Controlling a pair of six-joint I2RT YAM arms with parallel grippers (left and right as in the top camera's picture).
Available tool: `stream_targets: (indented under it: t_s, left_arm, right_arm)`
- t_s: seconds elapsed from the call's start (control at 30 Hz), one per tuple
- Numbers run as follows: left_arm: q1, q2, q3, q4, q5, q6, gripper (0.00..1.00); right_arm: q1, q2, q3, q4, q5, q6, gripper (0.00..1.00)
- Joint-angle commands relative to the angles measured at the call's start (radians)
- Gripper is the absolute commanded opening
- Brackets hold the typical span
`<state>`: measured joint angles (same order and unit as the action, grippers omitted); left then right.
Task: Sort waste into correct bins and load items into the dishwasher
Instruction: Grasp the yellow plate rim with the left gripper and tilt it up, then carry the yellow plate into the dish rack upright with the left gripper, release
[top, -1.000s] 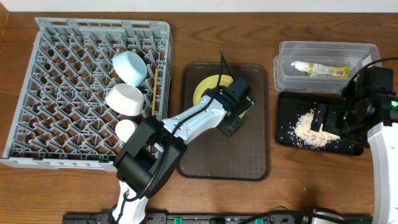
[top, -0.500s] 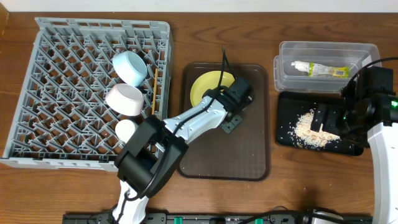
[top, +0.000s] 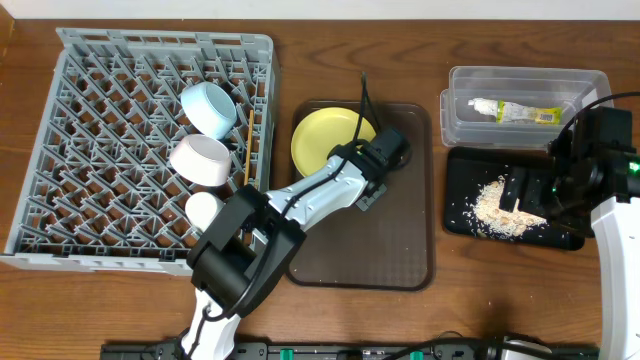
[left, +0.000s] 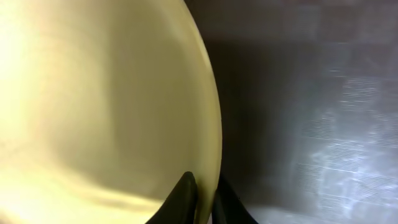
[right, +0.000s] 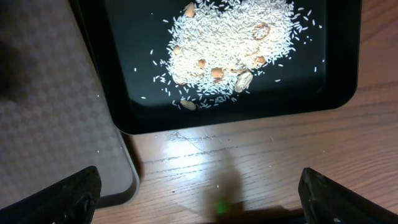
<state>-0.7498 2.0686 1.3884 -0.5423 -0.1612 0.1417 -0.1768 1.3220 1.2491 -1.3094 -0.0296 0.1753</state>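
Observation:
My left gripper (top: 362, 170) is shut on the right rim of the yellow plate (top: 328, 140), which sits over the back left of the dark brown tray (top: 400, 240). In the left wrist view the plate (left: 99, 99) fills the left side, and both fingertips (left: 186, 196) pinch its edge. My right gripper (top: 520, 195) hangs open above the black tray (top: 460, 165) holding the rice scraps (top: 497, 205). In the right wrist view the rice (right: 230, 50) lies ahead of the wide-open gripper (right: 199, 190). The wrapper (top: 515, 112) lies in the clear tub (top: 590, 85).
The grey dish rack (top: 100, 100) on the left holds a light-blue bowl (top: 208, 108), a white bowl (top: 200, 160), a small white cup (top: 203, 208) and chopsticks (top: 243, 150) along its right side. Loose rice grains dot the black tray (right: 336, 93).
My left gripper closed on the plate's rim, and the plate has shifted left and back over the brown tray. The right arm has not moved.

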Motion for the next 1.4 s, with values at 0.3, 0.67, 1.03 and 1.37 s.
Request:
stream_targets:
  t_s: [0.3, 0.67, 1.03, 1.37]
  left_arm:
    - [-0.025, -0.050, 0.006, -0.018, -0.166, 0.001, 0.08]
    - [-0.032, -0.264, 0.005, -0.045, -0.166, 0.000, 0.08]
    - [0.113, -0.488, 0.005, -0.048, -0.046, -0.077, 0.08]
    - [0.436, -0.546, 0.005, -0.047, 0.564, -0.160, 0.08]
  right_arm:
    - [-0.014, -0.011, 0.014, 0.000, -0.004, 0.003, 0.99]
    - [-0.014, -0.011, 0.014, 0.000, -0.004, 0.003, 0.99]
    - [-0.014, -0.011, 0.014, 0.000, -0.004, 0.003, 0.99]
    - [-0.014, -0.011, 0.014, 0.000, -0.004, 0.003, 0.99]
